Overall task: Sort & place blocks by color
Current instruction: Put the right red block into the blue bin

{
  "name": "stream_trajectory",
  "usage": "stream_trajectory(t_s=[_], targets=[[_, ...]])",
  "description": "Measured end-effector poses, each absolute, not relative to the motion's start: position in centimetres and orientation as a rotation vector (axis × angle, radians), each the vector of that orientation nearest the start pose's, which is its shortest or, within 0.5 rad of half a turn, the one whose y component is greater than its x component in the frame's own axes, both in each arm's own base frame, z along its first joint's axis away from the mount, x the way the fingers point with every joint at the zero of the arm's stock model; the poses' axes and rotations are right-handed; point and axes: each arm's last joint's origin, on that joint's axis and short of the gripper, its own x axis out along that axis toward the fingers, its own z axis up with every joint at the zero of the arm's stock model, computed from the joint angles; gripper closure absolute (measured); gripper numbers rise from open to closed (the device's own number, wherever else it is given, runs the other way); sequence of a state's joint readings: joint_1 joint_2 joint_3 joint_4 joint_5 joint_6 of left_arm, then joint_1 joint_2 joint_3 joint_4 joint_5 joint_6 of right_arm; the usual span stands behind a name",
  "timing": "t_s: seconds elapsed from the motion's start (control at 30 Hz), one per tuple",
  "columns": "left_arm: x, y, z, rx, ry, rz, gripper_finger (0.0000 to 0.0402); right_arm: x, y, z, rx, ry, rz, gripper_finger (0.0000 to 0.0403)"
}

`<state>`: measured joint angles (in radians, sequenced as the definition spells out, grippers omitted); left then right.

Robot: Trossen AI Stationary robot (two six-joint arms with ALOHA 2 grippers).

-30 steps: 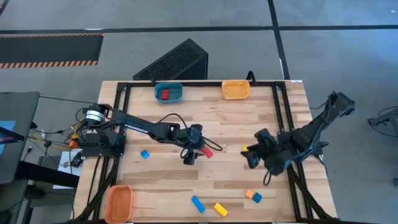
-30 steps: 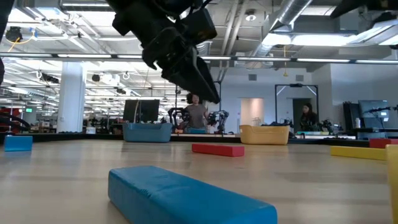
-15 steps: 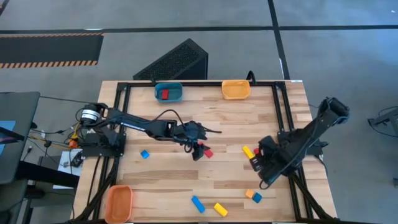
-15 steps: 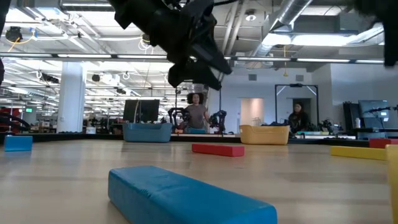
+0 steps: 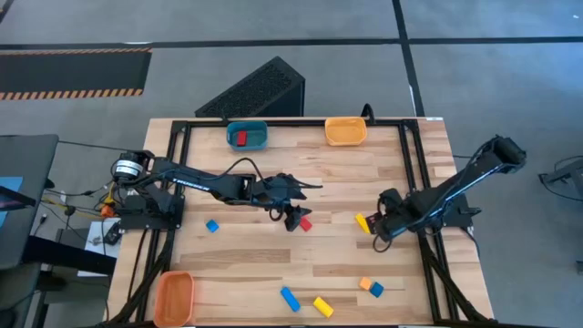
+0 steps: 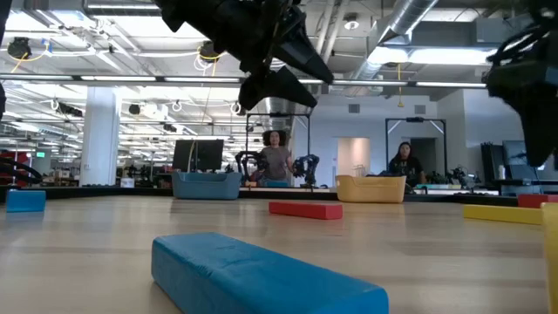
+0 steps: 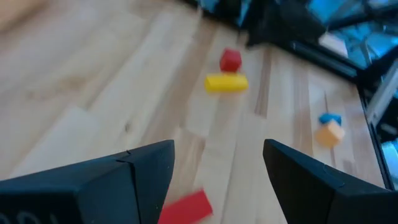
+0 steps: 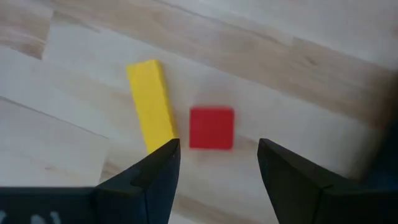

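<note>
Closest to us on the wooden table (image 5: 273, 264) lay a blue bar (image 5: 290, 298) and a yellow bar (image 5: 322, 306), with an orange cube (image 5: 365, 284) touching a small blue block (image 5: 376, 290) off to the right. An orange bin (image 5: 173, 296) sat in the near left corner. Farther in, we saw a little blue cube (image 5: 212, 225) alone on the left side. In the middle, the left gripper (image 5: 293, 217) hung high above a red bar (image 7: 185, 208), its fingers spread wide and holding nothing. On the right, the right gripper (image 5: 377, 228) hung over a red cube (image 8: 211, 128) and another yellow bar (image 8: 152, 105), which lay just beside each other; its fingers were wide apart and empty too. At the far edge stood a blue bin (image 5: 247, 135) with a red block (image 5: 241, 138) inside, and a second orange bin (image 5: 345, 131), which we think held nothing, though we could not be sure.
</note>
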<state>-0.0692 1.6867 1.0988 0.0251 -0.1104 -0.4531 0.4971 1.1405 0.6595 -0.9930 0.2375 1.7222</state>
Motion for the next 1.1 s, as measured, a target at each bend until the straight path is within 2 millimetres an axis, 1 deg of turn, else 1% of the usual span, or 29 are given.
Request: stream_trajectory(t_s=[0.07,0.13,0.23,0.4,0.7,0.77,0.83,1.03,1.1], targets=[[36.9,-2.1,22.9,-0.372,0.526,0.195,0.0168,15.2,6.9,18.0,0.917,1.079,-0.925,0.0162],[37.0,-2.1,23.1,-0.362,0.502,0.196,0.0168,15.2,6.8,17.9,0.914,1.085,-0.923,0.0162],[37.0,-2.1,23.3,-0.361,0.492,0.193,0.0168,15.2,6.4,17.1,0.883,1.132,-0.944,0.0162],[37.0,-2.1,23.3,-0.359,0.495,0.192,0.0168,15.8,6.5,16.3,0.858,1.175,-0.906,0.0162],[36.9,-2.1,23.2,-0.331,0.505,0.189,0.0168,16.8,6.7,14.9,0.829,1.221,-0.905,0.0166],[36.9,-2.1,23.2,-0.332,0.510,0.182,0.0168,16.9,6.7,14.7,0.826,1.226,-0.908,0.0177],[36.9,-2.2,23.2,-0.334,0.513,0.174,0.0168,17.0,6.7,14.7,0.829,1.222,-0.900,0.0196],[36.8,-2.2,23.2,-0.347,0.516,0.176,0.0168,17.0,6.4,15.1,0.842,1.224,-0.877,0.0278],[36.8,-2.0,23.3,-0.364,0.512,0.184,0.0168,17.0,6.2,15.3,0.855,1.213,-0.871,0.0284]])
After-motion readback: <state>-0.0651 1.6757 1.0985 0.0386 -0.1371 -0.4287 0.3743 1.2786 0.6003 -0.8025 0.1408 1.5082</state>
